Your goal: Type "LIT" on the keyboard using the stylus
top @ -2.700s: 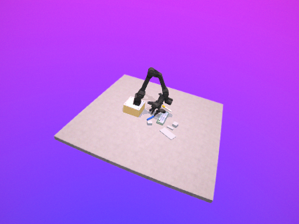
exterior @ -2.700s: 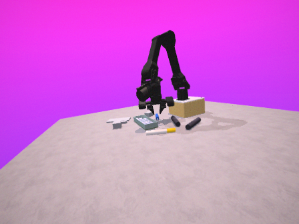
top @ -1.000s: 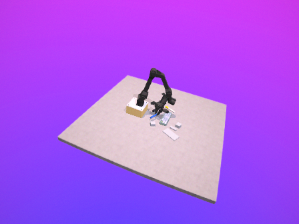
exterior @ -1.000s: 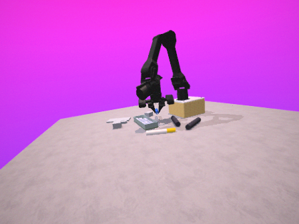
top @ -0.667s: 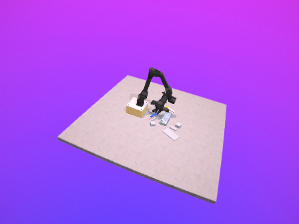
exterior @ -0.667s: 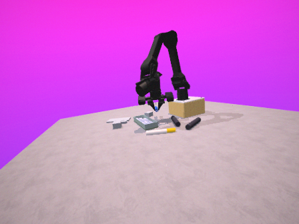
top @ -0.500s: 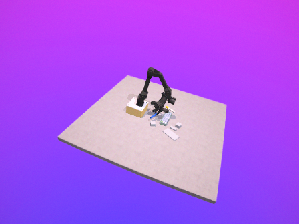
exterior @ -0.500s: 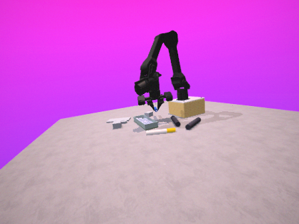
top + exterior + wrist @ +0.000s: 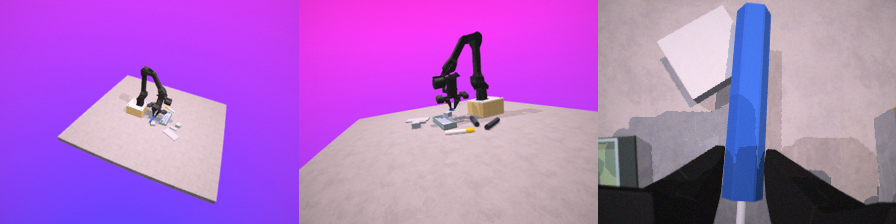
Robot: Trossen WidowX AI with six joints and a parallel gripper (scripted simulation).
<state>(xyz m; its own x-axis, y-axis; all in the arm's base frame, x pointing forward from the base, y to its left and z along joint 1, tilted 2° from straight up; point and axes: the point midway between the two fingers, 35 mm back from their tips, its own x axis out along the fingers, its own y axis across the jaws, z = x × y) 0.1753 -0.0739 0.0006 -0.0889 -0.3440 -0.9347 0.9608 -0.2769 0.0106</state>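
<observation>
Shown only in the exterior view: two black cylinders (image 9: 492, 123) (image 9: 474, 121); in wrist view, fingers narrowly parted, clamped on blue stylus (image 9: 153, 119) (image 9: 451, 109) (image 9: 749, 100).

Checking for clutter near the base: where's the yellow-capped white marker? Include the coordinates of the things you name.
In the exterior view, the white marker (image 9: 170, 109) (image 9: 456, 132) lies just in front of the keyboard (image 9: 165, 119) (image 9: 444, 122).

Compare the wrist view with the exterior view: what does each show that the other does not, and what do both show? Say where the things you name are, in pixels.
Wrist only: the thin white shaft (image 9: 741, 212) at one end of the blue stylus (image 9: 153, 119) (image 9: 452, 109) (image 9: 753, 75).

Exterior only: a white marker with a yellow end (image 9: 171, 109) (image 9: 456, 132) and two black cylinders (image 9: 474, 121) (image 9: 492, 123).

Both: the claw (image 9: 154, 115) (image 9: 452, 108) (image 9: 744, 157) gripping the stylus, a pale block (image 9: 153, 123) (image 9: 448, 114) (image 9: 695, 55), and at least part of the keyboard (image 9: 165, 119) (image 9: 445, 122) (image 9: 628, 160).
</observation>
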